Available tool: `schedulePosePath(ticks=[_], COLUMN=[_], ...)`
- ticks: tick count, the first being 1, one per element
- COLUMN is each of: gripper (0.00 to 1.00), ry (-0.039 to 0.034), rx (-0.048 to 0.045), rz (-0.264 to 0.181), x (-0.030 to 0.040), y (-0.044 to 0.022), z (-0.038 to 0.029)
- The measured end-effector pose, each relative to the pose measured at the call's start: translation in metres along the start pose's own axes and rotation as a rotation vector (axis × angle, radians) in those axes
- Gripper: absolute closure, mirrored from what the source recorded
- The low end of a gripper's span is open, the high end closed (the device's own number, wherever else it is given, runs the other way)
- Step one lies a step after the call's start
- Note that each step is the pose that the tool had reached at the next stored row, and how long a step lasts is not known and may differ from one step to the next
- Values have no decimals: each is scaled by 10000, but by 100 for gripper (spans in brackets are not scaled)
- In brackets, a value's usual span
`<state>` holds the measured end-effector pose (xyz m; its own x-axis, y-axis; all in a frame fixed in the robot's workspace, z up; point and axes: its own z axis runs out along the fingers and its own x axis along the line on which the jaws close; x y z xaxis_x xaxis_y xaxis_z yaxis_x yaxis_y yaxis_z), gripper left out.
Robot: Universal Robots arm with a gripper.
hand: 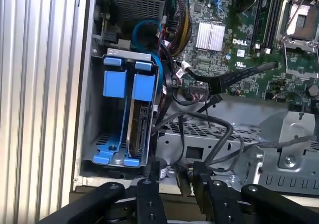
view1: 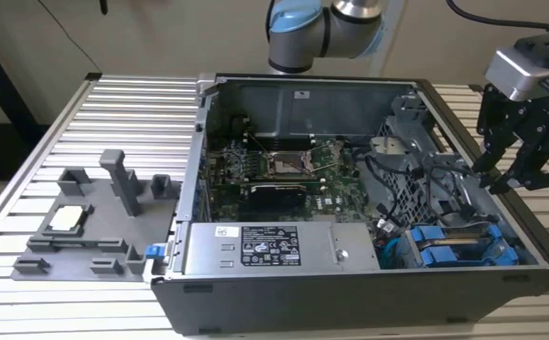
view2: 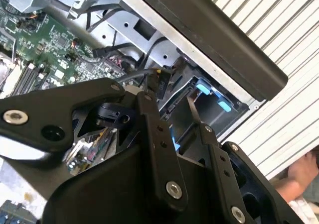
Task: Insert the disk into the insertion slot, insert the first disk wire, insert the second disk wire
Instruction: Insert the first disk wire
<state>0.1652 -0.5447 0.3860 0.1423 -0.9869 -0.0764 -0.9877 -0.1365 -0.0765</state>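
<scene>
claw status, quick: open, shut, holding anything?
Claw: partly open, holding nothing. It hangs at the case edge near the disk, which sits in the insertion slot.

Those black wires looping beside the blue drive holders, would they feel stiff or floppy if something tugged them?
Probably floppy: the black wires sag in loose loops across the grey metal cage, so one would likely droop and swing when lifted. Being thin, they look light. They cross one another, so pulling one may drag its neighbours.

Disk (hand: 137,129) mostly hidden (edge-on)
</scene>
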Motion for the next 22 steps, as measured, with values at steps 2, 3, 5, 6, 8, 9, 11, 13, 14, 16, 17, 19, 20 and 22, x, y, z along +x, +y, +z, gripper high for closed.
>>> schedulePosePath(ticks=[2, 3, 5, 6, 8, 9, 11, 13, 14, 16, 17, 19, 20, 22], gripper=[60, 60, 60, 60, 60, 60, 60, 60, 60, 60, 60, 60, 62, 69], ry=[-9, -16, -28, -31, -29, -29, -31, -27, -26, -26, -25, -25, -25, -25], rx=[-10, -15, -24, -26, -28, -28, -24, -3, 3, 4, 4, 4, 4, 4], rz=[-123, -191, -319, -356, -369, -371, -373, -380, -381, -381, -381, -381, -381, -381], x=[4, 6, 7, 6, 5, 5, 5, 0, -5, -7, -7, -8, -8, -9], y=[-28, -38, -51, -54, -55, -55, -56, -57, -57, -56, -56, -57, -57, -57], z=[4, 6, 12, 14, 14, 14, 18, 27, 30, 32, 32, 32, 32, 32])
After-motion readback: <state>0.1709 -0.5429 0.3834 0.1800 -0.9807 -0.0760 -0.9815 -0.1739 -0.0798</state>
